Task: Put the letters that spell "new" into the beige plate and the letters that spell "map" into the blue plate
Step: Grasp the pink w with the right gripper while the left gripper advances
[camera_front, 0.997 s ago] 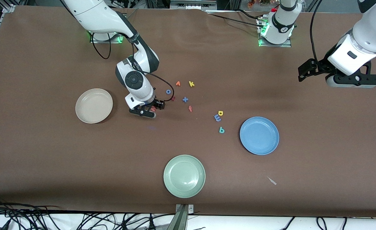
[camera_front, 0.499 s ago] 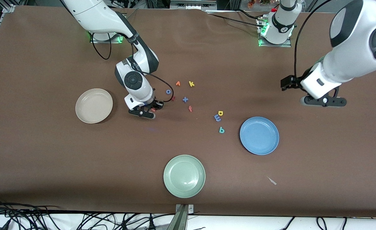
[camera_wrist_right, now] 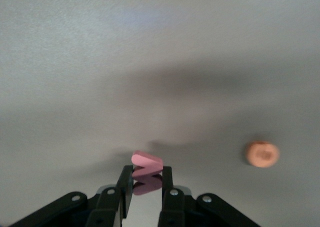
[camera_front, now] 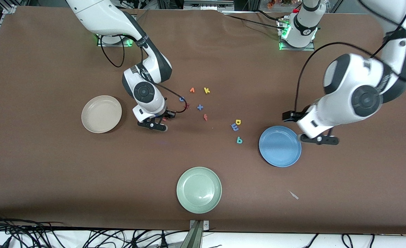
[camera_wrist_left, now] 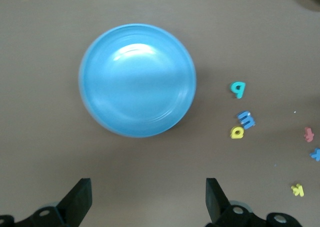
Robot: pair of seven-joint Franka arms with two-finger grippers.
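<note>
Now we note the right claw clenched on the salmon "w" by its lower part only, low over the worktop between the beige plate and the letter scatter. Risk, in our judgement: so shallow a pinch may let the "w" twist or drop short of the plate during carry. The left claw hangs released beside the blue plate, toward the arm bases. The "m", "a" and "p" lie just beside one another near that plate; wide fingers could nudge a neighbour.
</note>
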